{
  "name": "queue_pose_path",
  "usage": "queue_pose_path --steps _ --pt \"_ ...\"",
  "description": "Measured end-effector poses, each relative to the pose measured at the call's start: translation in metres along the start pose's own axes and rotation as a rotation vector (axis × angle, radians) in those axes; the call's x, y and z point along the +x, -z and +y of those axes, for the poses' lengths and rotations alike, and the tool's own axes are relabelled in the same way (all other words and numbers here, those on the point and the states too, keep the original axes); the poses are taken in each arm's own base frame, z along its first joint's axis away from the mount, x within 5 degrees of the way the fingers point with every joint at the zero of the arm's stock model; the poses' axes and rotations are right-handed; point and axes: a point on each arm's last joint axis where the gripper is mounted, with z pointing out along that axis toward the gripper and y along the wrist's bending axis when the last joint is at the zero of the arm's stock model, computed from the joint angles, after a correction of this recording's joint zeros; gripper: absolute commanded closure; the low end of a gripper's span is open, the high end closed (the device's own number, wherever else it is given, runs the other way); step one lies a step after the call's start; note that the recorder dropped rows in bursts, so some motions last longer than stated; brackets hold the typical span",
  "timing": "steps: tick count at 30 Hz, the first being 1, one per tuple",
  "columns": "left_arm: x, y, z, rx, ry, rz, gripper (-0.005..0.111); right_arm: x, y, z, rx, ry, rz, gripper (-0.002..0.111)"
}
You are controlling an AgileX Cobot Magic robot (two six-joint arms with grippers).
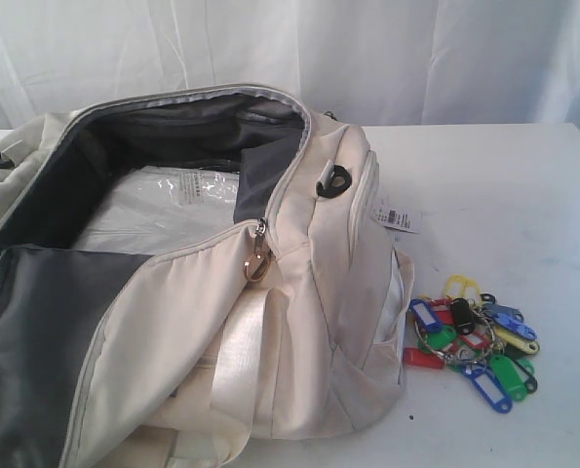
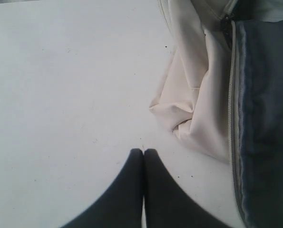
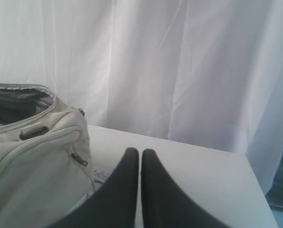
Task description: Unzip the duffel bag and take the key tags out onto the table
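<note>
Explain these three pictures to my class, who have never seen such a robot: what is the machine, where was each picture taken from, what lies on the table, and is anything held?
The machine is a robot with two arms, each ending in a two-fingered gripper. One picture comes from a camera standing apart from the arms. It shows a cream duffel bag, unzipped and gaping, on a white table, with a clear plastic packet inside. A bunch of coloured key tags lies on the table beside the bag.

The other two pictures come from cameras on the wrists; the dark pair of fingers in each is that arm's gripper. The left gripper is shut, pointing at bare table beside the bag. The right gripper is shut, facing a white curtain. Neither holds anything.
</note>
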Motion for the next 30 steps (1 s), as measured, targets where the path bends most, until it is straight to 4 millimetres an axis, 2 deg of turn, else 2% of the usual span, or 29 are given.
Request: queue_pose_path --steps 6,9,11,13,15,22,30 --pt "0.0 0.0 0.0 0.0 0.0 0.0 0.106 0.01 0.003 0.0 0.222 -0.153 0.097 0.105" --pt "0.0 0.0 0.0 0.0 0.0 0.0 0.106 0.018 -0.004 0.002 0.283 -0.225 0.044 0.105" --pt "0.0 0.0 0.0 0.0 0.0 0.0 0.106 0.029 -0.009 0.002 0.328 -0.296 0.02 0.105" --pt "0.0 0.0 0.0 0.0 0.0 0.0 0.106 0.054 -0.015 0.0 0.405 -0.357 0.067 0.105" --pt "0.0 0.0 0.0 0.0 0.0 0.0 0.106 0.07 -0.018 -0.001 0.421 -0.385 0.099 0.105" --pt "0.0 0.0 0.0 0.0 0.0 0.0 0.106 0.102 -0.023 -0.001 0.423 -0.388 0.117 0.105" --pt "0.0 0.0 0.0 -0.002 0.001 0.0 0.106 0.11 -0.023 0.0 0.412 -0.241 0.205 0.105"
